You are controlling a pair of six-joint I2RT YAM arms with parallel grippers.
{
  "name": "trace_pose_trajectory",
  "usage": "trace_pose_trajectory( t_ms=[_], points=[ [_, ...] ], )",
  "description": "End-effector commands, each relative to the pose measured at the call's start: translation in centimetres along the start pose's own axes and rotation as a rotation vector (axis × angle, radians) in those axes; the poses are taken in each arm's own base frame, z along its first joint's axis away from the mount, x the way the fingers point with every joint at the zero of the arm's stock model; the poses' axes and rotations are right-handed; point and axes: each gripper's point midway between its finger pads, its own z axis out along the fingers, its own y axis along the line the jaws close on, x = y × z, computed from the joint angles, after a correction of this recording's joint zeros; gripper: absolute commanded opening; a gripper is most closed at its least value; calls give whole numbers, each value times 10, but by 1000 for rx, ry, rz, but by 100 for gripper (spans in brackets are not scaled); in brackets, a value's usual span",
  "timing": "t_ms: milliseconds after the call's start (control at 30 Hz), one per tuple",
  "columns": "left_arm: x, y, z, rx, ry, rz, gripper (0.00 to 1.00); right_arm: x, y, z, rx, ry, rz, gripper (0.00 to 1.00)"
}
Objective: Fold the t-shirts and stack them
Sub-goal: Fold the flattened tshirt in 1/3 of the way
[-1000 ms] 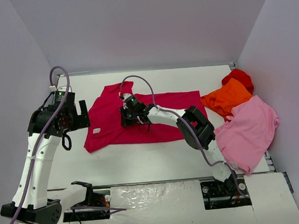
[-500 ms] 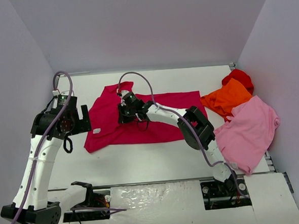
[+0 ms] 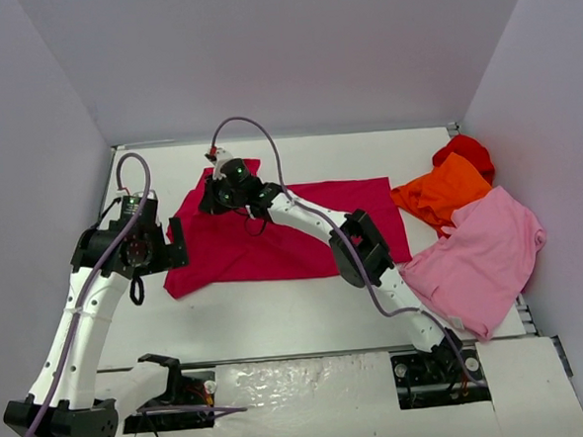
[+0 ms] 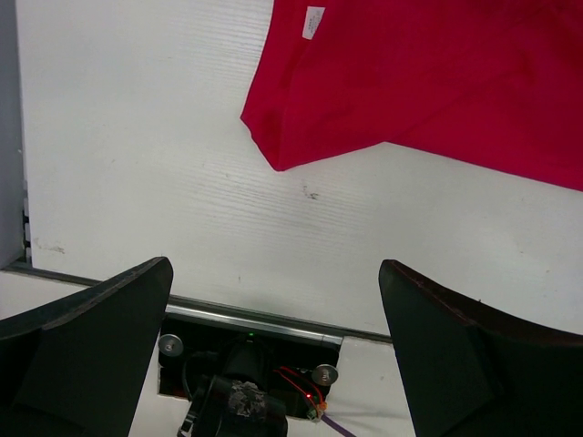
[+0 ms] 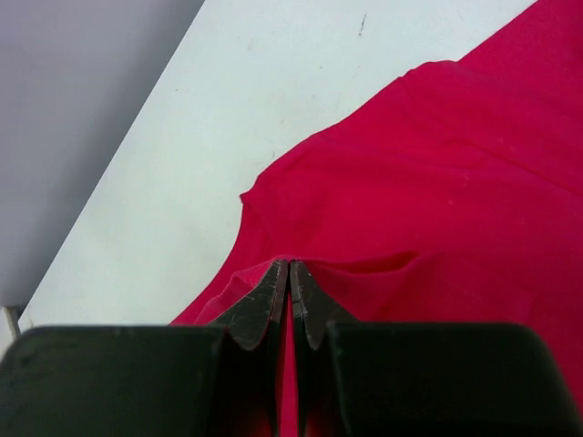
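Observation:
The crimson t-shirt (image 3: 292, 228) lies spread on the white table, left of centre. My right gripper (image 3: 214, 196) is shut on a fold of this shirt near its far left corner; the right wrist view shows the fingertips (image 5: 289, 269) pinching a ridge of the crimson cloth (image 5: 437, 182). My left gripper (image 3: 174, 243) is open and empty, beside the shirt's near left corner. In the left wrist view the shirt's corner (image 4: 301, 137) with a white tag (image 4: 313, 22) lies above the wide-open fingers (image 4: 455, 355). The orange t-shirt (image 3: 443, 191), bright red t-shirt (image 3: 466, 151) and light pink t-shirt (image 3: 482, 256) lie crumpled at the right.
Grey walls close in the table on the left, back and right. The table's near edge (image 4: 273, 314) with a metal strip and the left arm's base (image 4: 241, 401) shows under the left gripper. The right arm (image 3: 358, 249) stretches across the crimson shirt.

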Motion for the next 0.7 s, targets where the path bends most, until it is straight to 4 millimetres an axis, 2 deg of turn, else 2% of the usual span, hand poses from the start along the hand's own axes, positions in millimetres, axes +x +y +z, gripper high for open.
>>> trace_pose_trajectory(
  t_ms=[0,167,400,667],
  points=[
    [-8,-10,-8,70,-61,-43,97,-61,7,5,-89,-195,20,0],
    [-4,-10,-7,75,-51,-32,97,-68,-7,11,-75,-242,49,0],
    [-3,-14,-4,96,-40,-8,97,-95,-18,3,-56,-332,59,0],
    [1,-19,4,116,-17,-4,97,-124,-18,-8,-86,-425,80,0]
  ],
)
